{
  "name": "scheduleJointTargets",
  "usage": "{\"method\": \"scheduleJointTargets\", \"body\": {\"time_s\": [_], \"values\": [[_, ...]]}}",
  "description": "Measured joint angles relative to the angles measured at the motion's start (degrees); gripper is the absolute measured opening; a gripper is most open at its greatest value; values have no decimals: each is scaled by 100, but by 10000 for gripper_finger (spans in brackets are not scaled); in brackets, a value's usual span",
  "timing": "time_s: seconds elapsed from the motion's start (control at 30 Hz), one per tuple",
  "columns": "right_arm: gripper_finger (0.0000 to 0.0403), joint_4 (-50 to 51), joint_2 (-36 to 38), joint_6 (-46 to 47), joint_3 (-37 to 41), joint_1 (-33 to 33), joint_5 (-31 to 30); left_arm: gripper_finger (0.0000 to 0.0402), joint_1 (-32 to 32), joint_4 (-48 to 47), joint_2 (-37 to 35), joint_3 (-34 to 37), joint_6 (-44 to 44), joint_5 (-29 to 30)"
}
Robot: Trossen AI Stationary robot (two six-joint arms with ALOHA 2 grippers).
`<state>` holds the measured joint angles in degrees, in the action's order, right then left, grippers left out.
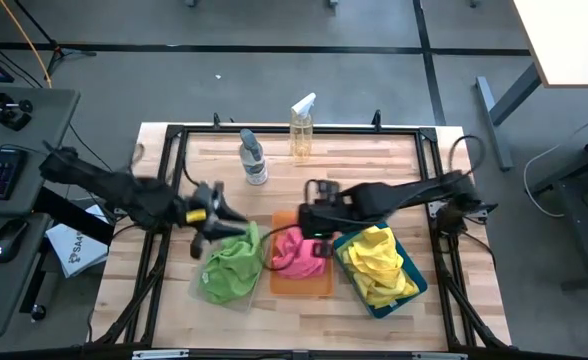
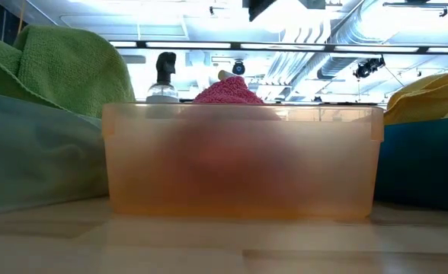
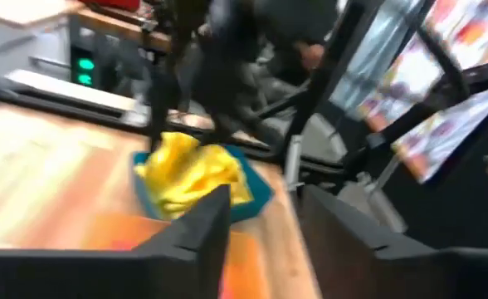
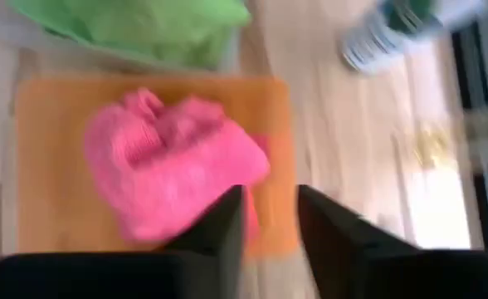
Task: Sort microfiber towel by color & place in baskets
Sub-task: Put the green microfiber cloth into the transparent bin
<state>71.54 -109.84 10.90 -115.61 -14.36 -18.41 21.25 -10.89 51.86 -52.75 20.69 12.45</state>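
While both arms hang over the middle of the tabletop (image 1: 374, 150), the towels lie sorted in three baskets lined up along the near edge. Lime green towels (image 1: 229, 267) fill the clear basket (image 1: 196, 290) toward the left corner, hot pink towels (image 1: 299, 253) sit heaped in the orange basket (image 1: 317, 285) at the middle, and yellow towels (image 1: 379, 262) are piled in the teal basket (image 1: 414, 285) toward the right corner.

Above the far rim of the clear basket hovers the left gripper (image 1: 214, 215), its jaws parted with nothing between them; past its fingers (image 3: 198, 228) the left wrist view shows the yellow pile in its teal basket. Over the far end of the orange basket, the right gripper (image 1: 309, 225) points down at the pink heap, jaws a narrow gap apart and empty, fingers (image 4: 223, 224) well above the pink cloth.

Near the far edge stand two spray bottles close together, a clear one with a dark top (image 1: 253, 158) and a yellowish one with a white trigger (image 1: 301, 128).

From tabletop level the pink towels rise just above the orange basket's rim.
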Motion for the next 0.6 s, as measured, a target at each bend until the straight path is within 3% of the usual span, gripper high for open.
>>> {"method": "scheduleJointTargets", "body": {"time_s": [0.13,0.23,0.4,0.6], "values": [[18,245,925,965,881,-249,-217,33,513,1913,83,1375,765,306],[19,101,1746,2042,1882,-499,-429,11,934,2680,257,2046,1380,773],[5,-627,2969,3883,3585,-1000,-878,1,1614,1994,498,2227,1943,1878],[2,-1562,3668,4989,4901,-1303,-860,0,1723,1641,1051,2230,2050,1772]]}}
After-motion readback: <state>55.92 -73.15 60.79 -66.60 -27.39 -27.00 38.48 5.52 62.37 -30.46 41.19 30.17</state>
